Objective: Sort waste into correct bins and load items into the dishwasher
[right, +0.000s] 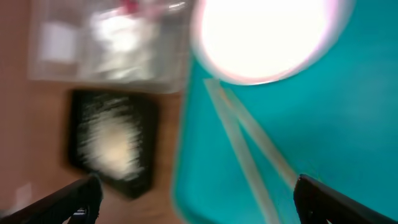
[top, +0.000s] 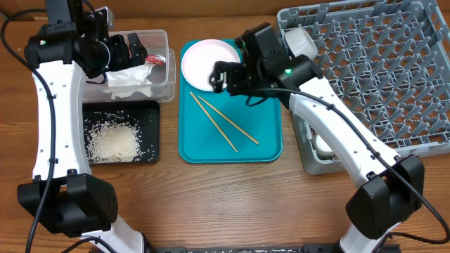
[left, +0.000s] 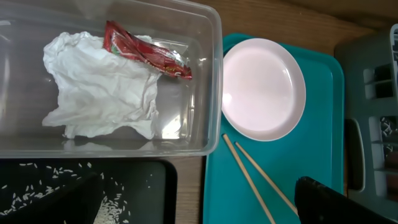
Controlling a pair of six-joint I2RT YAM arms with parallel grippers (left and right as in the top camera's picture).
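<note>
Waste of three kinds is seen. One crumpled white napkin [left: 99, 93] and one red wrapper [left: 146, 50] are held in the clear tub [left: 214, 74], the wrapper lying across the napkin's far edge. One heap of rice [top: 112, 140] is spread in the black tray [top: 151, 116], with loose grains scattered around it. These two bins are set just beside each other, the tub on the far side.

One white plate [top: 204, 60] and two chopsticks [top: 223, 125] are carried on the teal serving tray [top: 267, 140]. The plate is placed at the far end. The chopsticks are laid flat nearer the robot, close together at their far tips and spread apart toward the near ones.

One dish rack [top: 373, 77] is placed at the right. One white vessel [top: 304, 42] is seated in its far left corner; whether it is a bowl or a cup cannot be told. A second white piece [top: 323, 146] is partly hidden under the right arm, in a grey holder by the rack's near left edge.

The right gripper [top: 219, 79] is held over the plate's near right rim, fingers spread wide, nothing between them; its wrist view is blurred. The left gripper [top: 133, 50] is held above the tub, fingers likewise spread and nothing grasped.
</note>
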